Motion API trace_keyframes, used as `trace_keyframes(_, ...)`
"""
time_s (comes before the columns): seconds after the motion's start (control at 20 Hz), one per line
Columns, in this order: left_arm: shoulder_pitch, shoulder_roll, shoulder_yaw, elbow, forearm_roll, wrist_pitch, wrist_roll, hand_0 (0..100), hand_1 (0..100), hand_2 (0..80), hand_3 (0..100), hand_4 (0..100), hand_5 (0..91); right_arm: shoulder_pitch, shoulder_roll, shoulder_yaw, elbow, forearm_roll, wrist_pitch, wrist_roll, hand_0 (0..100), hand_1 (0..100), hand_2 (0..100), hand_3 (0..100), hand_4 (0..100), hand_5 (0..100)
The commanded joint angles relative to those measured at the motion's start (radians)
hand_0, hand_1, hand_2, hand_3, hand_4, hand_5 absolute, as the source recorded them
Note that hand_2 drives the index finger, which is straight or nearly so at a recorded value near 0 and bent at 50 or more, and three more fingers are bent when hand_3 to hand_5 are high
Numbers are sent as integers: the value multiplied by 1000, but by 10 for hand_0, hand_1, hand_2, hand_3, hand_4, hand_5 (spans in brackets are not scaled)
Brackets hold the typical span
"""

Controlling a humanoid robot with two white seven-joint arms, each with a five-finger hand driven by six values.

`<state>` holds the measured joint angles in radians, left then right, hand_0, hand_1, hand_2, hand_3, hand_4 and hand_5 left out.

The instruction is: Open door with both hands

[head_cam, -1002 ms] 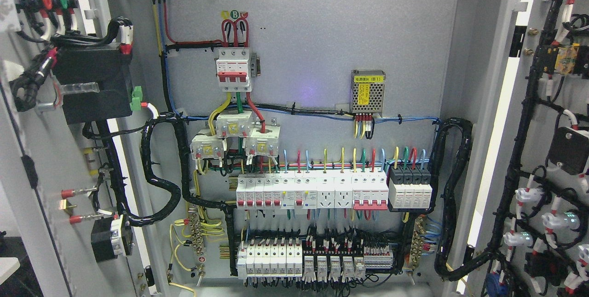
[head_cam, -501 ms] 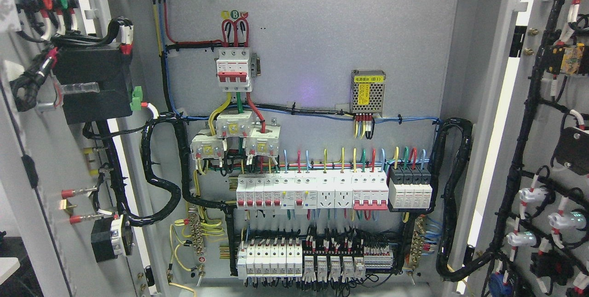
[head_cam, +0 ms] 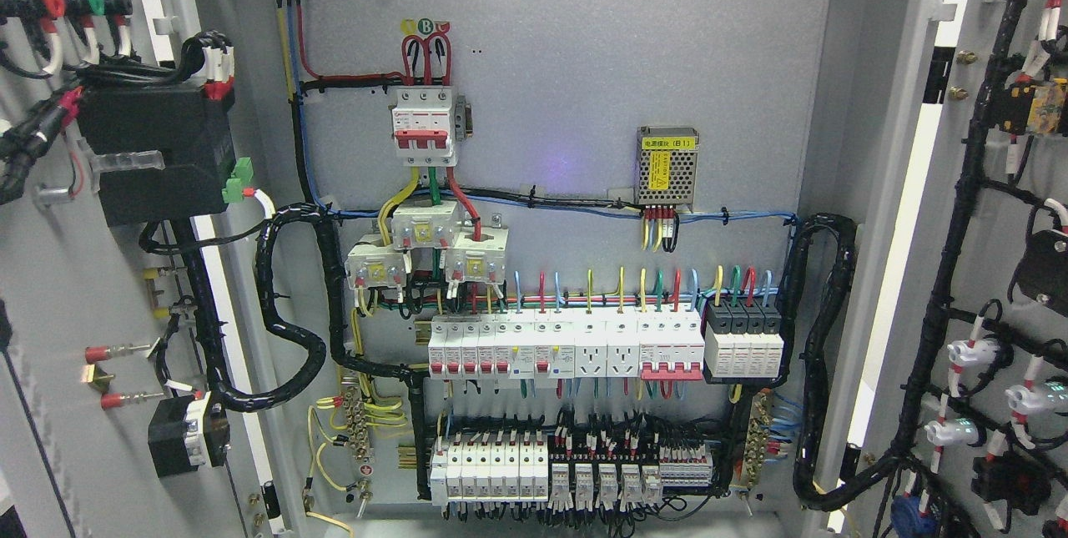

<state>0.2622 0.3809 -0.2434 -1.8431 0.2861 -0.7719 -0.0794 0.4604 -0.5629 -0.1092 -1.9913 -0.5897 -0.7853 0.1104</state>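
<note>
My fingers do not show anywhere in the head view, on either hand, so I cannot tell whether they are spread, curled or holding anything; neither arm comes in at the lower edge.

What I see is the cabinet already standing open. The left door [head_cam: 50, 338] fills the picture's left side, swung out toward me with its inner face showing, long axis upright, carrying a black box [head_cam: 154, 150] and a thick black cable loom [head_cam: 288, 329] that runs across to the backplate. The right door [head_cam: 1014, 271] does the same on the right edge, also upright, with its own wiring harness [head_cam: 951, 213] and small white lamp backs [head_cam: 972, 352].

Between them the grey backplate [head_cam: 567, 62] faces me squarely, with a red-and-white main breaker [head_cam: 424, 125], a mesh-cased power supply [head_cam: 667, 167], a row of breakers [head_cam: 567, 346] and a lower row of terminals and relays [head_cam: 576, 471].

I judge the opening nearly or wholly done. Any further swing turns on each door's outer edge, which lies beyond the picture's left and right borders: left hand for the left door, right hand for the right. Which hand is nearer I cannot say.
</note>
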Motion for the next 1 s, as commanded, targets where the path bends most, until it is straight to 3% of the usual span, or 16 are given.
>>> trace_keyframes(0.0,8,32,52,-1,34,-535,-5,0,0,0,0,32,0,7,-26,-17,3,-70,-103,11,0,0,0,0,0,0)
trace_keyframes(0.15,21,59,53,-1,44,-543,-5,0,0,0,0,32,0,7,-38,-21,5,-100,-103,48,0,0,0,0,0,0)
trace_keyframes(0.3,60,102,45,-7,64,-580,-5,0,0,0,0,32,0,7,-49,-24,5,-119,-103,48,0,0,0,0,0,0)
trace_keyframes(0.6,107,101,45,-12,65,-589,-8,0,0,0,0,33,0,7,-57,-69,16,-145,-103,46,0,0,0,0,0,0)
trace_keyframes(0.95,138,105,50,-12,65,-676,-8,0,0,0,0,32,0,0,-63,-96,31,-148,-103,48,0,0,0,0,0,0)
